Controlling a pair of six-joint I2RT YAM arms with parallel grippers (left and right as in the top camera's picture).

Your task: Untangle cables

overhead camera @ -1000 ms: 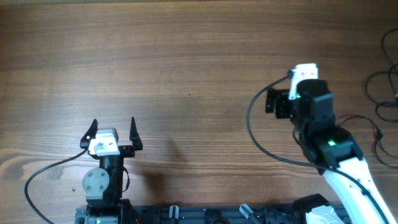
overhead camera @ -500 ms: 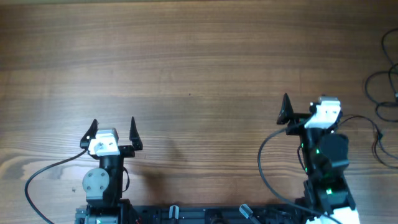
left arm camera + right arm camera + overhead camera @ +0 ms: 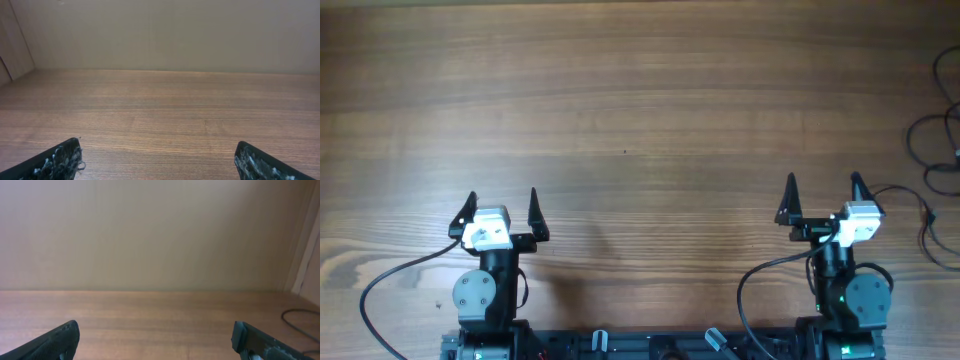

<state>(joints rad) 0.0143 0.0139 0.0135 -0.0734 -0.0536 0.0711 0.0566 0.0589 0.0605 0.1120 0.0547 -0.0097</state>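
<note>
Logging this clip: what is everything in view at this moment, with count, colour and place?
table: one, brown wood, fills the overhead view
cables: count unclear, thin black loops, far right table edge, partly out of frame
wall: one, beige, behind the table in both wrist views
arm wires: two, thicker black, curving out near each base
left gripper: one, black fingers, near left, open, empty
right gripper: one, black fingers, near right, open, empty

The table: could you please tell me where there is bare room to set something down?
The table is bare across the far half and between the left gripper and right gripper, both open. Crowded: the right edge, where the cables lie, and the near edge with the arm bases.
</note>
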